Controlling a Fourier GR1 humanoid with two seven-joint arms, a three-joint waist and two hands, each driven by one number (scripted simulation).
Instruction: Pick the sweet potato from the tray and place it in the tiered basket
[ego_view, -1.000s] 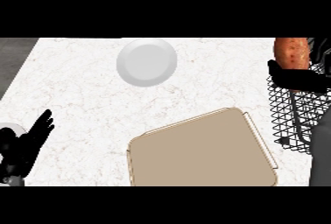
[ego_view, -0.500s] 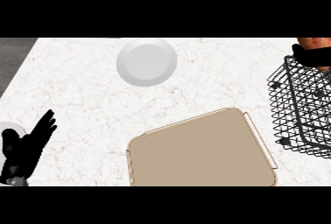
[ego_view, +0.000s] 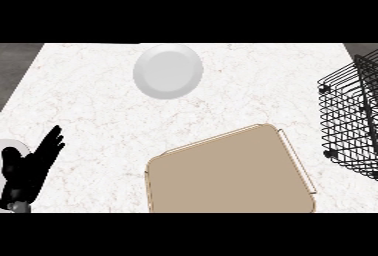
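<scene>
Though my left hand rested open at near left, the tray showed no sweet potato. Right of it stood the tiered basket; right hand unseen.

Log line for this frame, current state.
left hand: open, resting lower left | right hand: out of view | tray: no sweet potato showing | tiered basket: right edge | plate: far centre

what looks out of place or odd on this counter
The tan tray sits skewed on the counter and bare; no sweet potato shows on it or in the visible part of the wire basket. Nothing looks spilled or broken.
</scene>
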